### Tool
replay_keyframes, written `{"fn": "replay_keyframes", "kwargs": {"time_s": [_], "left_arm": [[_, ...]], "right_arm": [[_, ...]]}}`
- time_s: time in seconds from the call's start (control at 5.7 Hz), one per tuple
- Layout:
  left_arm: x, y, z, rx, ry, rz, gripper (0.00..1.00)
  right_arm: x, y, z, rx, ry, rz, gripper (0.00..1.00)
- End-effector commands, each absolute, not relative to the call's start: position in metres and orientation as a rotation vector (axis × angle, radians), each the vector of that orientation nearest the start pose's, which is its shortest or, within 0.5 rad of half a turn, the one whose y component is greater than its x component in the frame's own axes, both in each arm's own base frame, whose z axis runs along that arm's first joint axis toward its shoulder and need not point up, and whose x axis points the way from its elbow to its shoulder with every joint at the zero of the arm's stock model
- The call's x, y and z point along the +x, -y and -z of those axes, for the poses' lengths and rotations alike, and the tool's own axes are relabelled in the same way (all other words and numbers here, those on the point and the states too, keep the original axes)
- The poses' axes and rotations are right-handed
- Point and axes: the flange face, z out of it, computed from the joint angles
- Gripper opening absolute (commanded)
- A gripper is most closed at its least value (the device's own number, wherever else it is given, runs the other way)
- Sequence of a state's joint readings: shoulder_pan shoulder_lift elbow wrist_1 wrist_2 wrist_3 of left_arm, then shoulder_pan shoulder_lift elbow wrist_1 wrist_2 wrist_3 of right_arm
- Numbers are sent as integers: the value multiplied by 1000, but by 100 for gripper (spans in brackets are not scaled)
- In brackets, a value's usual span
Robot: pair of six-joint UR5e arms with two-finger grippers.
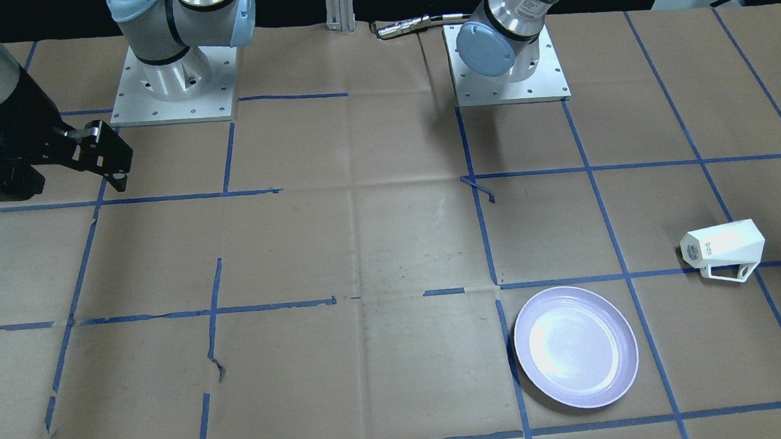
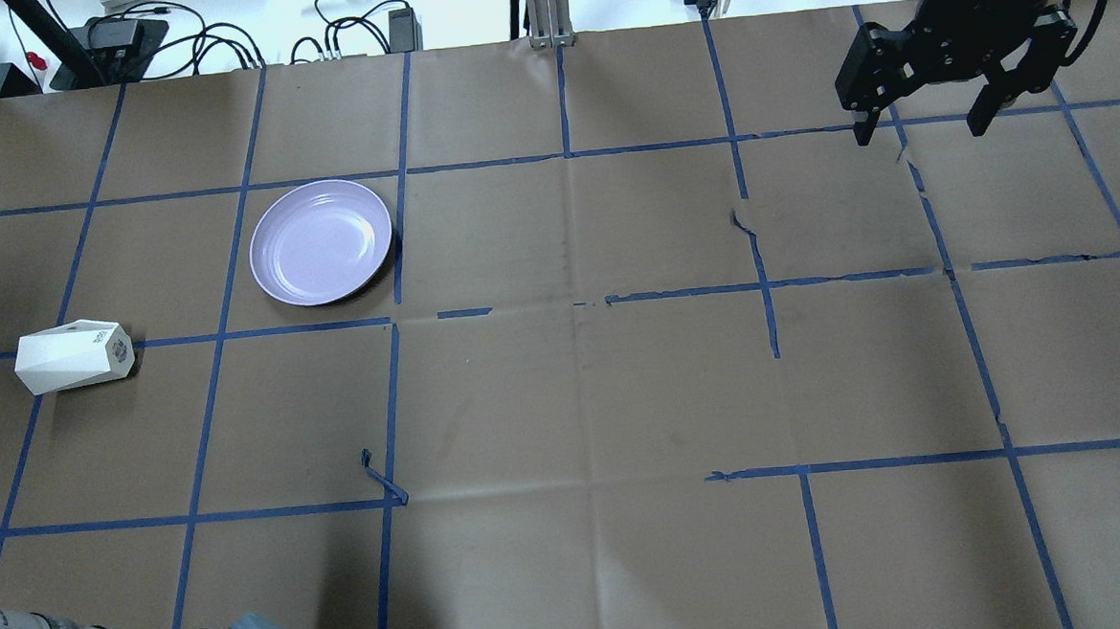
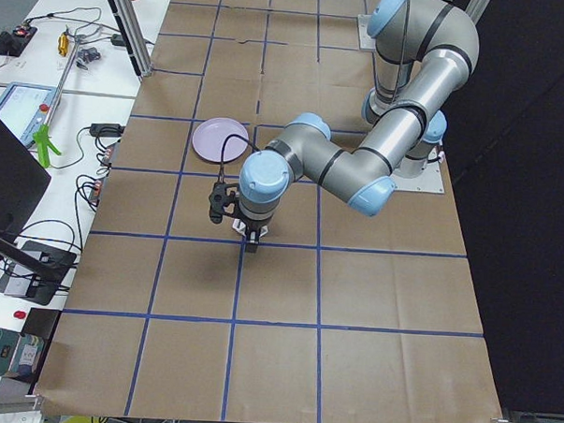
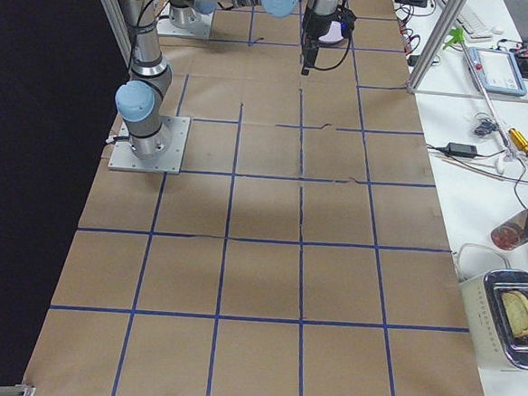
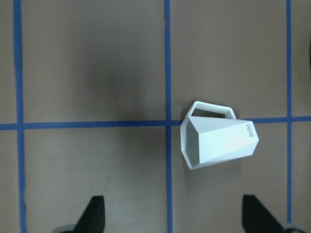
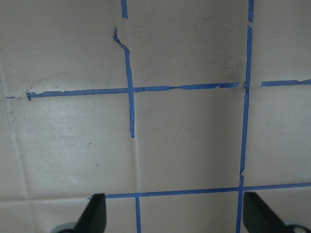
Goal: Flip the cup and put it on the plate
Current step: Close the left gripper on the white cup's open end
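The white faceted cup (image 1: 724, 247) lies on its side on the paper-covered table, its handle toward the operators' side. It also shows in the overhead view (image 2: 73, 356) and in the left wrist view (image 5: 218, 141), mouth to that view's left, marked base to its right. The lavender plate (image 1: 575, 347) (image 2: 320, 242) (image 3: 220, 139) sits empty, a short way from the cup. My left gripper (image 5: 176, 216) (image 3: 249, 236) hangs open and empty above the cup, clear of it. My right gripper (image 2: 919, 131) (image 6: 176, 216) is open and empty, far across the table.
Blue tape lines (image 2: 574, 299) grid the brown paper; some strips are torn and curl up (image 2: 382, 477). Both arm bases (image 1: 507, 61) stand at the robot's edge. Cables and gear (image 2: 124, 35) lie beyond the far edge. A side bench (image 4: 513, 134) holds tools.
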State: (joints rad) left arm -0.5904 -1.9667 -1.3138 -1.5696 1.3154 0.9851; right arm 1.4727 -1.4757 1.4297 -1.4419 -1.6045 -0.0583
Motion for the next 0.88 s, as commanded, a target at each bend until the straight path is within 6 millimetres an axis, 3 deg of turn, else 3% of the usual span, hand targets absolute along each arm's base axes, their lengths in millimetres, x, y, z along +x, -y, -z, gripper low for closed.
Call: {"fn": "replay_keyframes", "kwargs": {"time_s": [0.0,0.35,0.7], "left_arm": [[466,470,-332,-313,-3701,384,100],[472,476,-244,-419,-3956,506,100],[469,475,-161,-302,-4125,546,100]], "right_arm": [[78,533,-496,61,-3165,-135,100],[78,533,-496,61,-3165,-135,100],[78,533,-496,61,-3165,-135,100]]}}
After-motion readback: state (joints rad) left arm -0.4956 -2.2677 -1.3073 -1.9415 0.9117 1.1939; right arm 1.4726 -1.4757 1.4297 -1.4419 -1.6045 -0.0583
